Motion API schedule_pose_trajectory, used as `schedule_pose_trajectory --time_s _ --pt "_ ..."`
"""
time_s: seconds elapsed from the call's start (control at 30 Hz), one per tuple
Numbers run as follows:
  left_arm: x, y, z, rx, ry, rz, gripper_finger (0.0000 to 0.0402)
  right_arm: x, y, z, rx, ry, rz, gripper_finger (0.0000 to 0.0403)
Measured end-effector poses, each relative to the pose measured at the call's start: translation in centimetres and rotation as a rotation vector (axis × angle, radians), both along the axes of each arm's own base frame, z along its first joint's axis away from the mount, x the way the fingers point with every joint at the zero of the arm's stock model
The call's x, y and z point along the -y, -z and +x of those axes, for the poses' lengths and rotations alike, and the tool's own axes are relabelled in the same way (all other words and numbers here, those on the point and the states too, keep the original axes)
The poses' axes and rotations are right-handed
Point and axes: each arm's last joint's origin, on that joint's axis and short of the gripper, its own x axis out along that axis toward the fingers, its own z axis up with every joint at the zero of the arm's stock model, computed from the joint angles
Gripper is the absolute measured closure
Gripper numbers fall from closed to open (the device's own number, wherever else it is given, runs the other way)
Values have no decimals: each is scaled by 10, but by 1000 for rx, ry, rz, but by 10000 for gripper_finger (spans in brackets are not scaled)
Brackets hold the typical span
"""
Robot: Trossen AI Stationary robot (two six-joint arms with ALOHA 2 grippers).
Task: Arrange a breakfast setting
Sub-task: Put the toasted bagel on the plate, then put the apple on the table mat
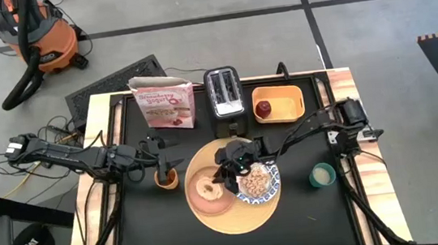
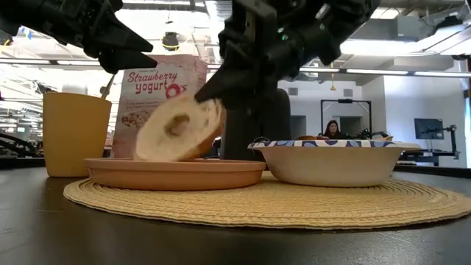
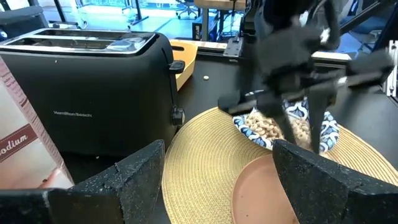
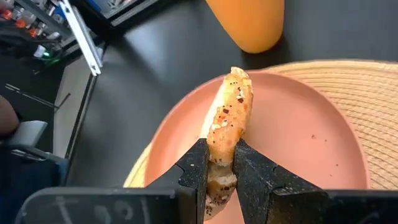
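The right wrist view shows the right claw [image 4: 219, 165] pinching the bread [image 4: 227, 124] edgewise over the pink plate [image 4: 298, 130].

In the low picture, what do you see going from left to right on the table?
Yellow cup → round toasted bread, tilted over the salmon-pink plate in the right gripper → blue-and-white patterned dish.

Overhead ceiling lights [image 2: 383, 46] bright, backlit arms go dark in my low view. My left wrist fingers [image 3: 127, 180] sharp; high view even.
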Motion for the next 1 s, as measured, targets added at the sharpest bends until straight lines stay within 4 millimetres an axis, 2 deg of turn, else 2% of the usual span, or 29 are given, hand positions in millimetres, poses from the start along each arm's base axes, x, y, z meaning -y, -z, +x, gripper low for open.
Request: schedule_pose_trajectory --time_s 0.1,0.27,0.53,0.63,0.8,0.9,1.0 --pt "0 0 0 -1 0 0 120 1 13 3 -26 7 2 310" --pt "0 0 0 -2 0 0 120 1 24 6 -49 10 6 310" --pt "0 0 0 -2 -1 1 120 1 26 5 -63 4 -5 302" --pt "0 0 0 -2 0 1 120 1 27 5 -70 5 -6 274" --pt "0 0 0 -2 0 1 120 5 26 4 -78 12 -10 194" --pt "0 0 0 -2 0 1 120 10 14 -2 -96 19 -10 153" --pt "0 0 0 -3 0 1 120 16 -10 -14 -108 16 -34 135"
